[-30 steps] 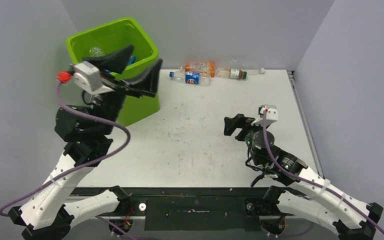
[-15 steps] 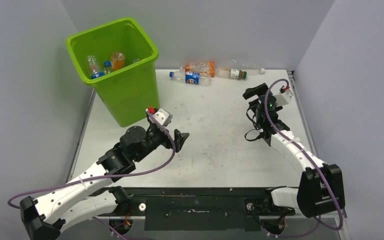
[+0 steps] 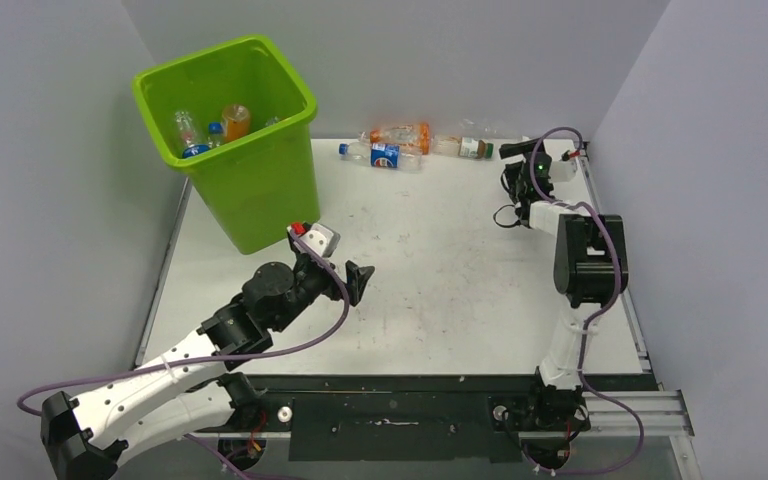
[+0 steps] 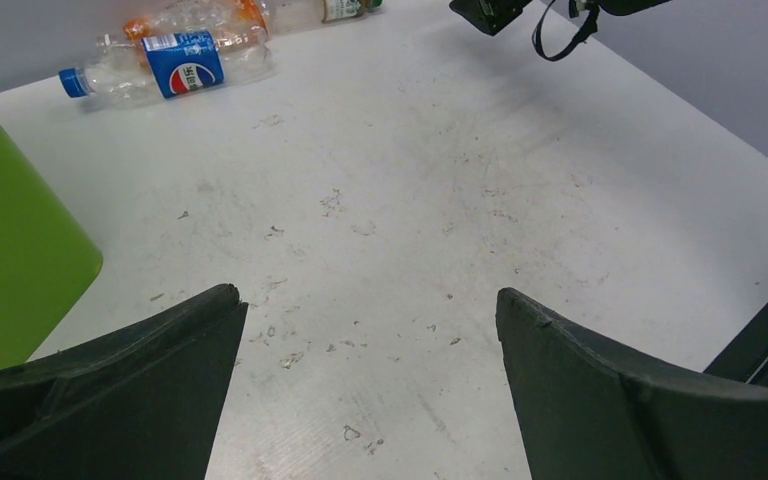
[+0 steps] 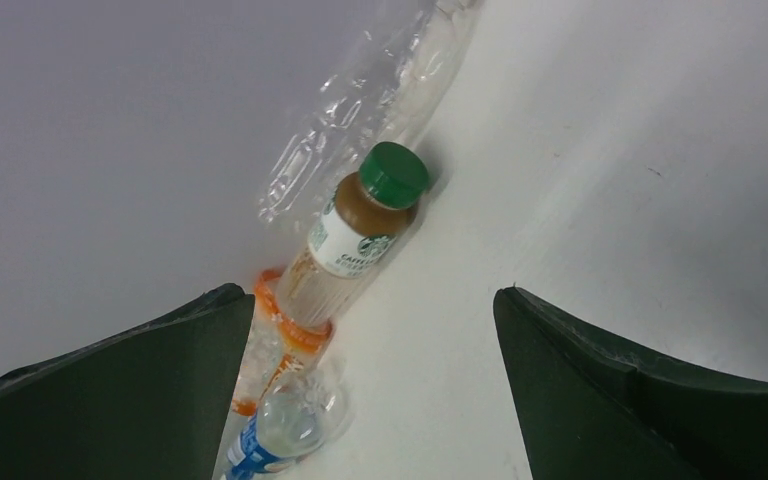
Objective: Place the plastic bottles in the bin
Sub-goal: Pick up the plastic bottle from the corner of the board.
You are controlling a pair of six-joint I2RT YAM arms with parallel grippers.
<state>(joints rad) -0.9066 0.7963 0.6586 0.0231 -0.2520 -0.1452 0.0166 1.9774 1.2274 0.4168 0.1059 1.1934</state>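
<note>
Hovering with jaws spread and empty, the right gripper [image 5: 367,298] faces the plastic bottles [image 3: 425,143] left on the table.
A green-capped bottle [image 5: 355,245] lies just ahead of it. The left gripper [image 4: 367,297], equally spread and empty, has the bin [image 4: 10,250] close beside one finger.

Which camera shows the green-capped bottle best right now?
Right wrist: the green-capped bottle lies centred, cap and label clear. Top external shows it tiny by the back wall; left wrist catches only a sliver at the top edge.

Four bottles [image 3: 385,155] on the table [image 3: 440,260] — at least three in one bin [image 3: 260,190].
</note>
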